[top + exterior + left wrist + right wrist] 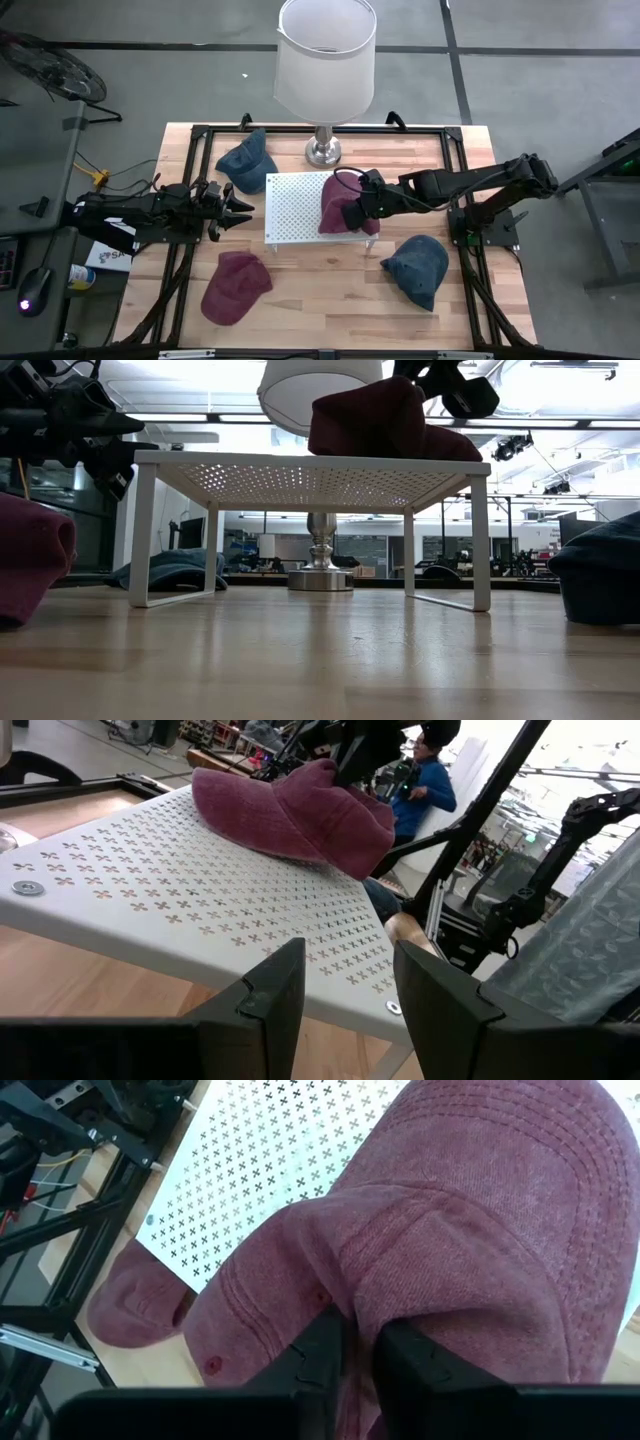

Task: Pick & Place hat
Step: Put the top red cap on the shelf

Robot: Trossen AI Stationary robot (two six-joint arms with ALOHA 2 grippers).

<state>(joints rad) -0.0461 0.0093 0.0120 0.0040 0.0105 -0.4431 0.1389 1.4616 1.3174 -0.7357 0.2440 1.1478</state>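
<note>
Maroon and blue caps, four total: two maroon, two blue. Going left to right in the high view: left gripper (240, 212) hovers just off the left edge of the white perforated rack (295, 205), fingers spread, nothing between them. Loose maroon cap (235, 286) lies on the wooden table (330, 300) in front of it, toward the near edge. Blue cap (248, 161) sits behind the rack's left corner. Table lamp (325, 60) stands at the back centre; its shade covers part of the tabletop from above, and only the metal base (323, 152) is clear.

Right gripper (357, 211) is clamped on the second maroon cap (340, 203), which rests on the rack's right end. In the right wrist view the fingers (405, 1365) pinch a fold of cap fabric (480, 1230). Second blue cap (417, 267) lies on the table right of the rack.

Low view: both outer caps are cut off by the frame edges. Left wrist view: a person in a blue top (425, 785) beyond the table, partly blocked by the right arm.
</note>
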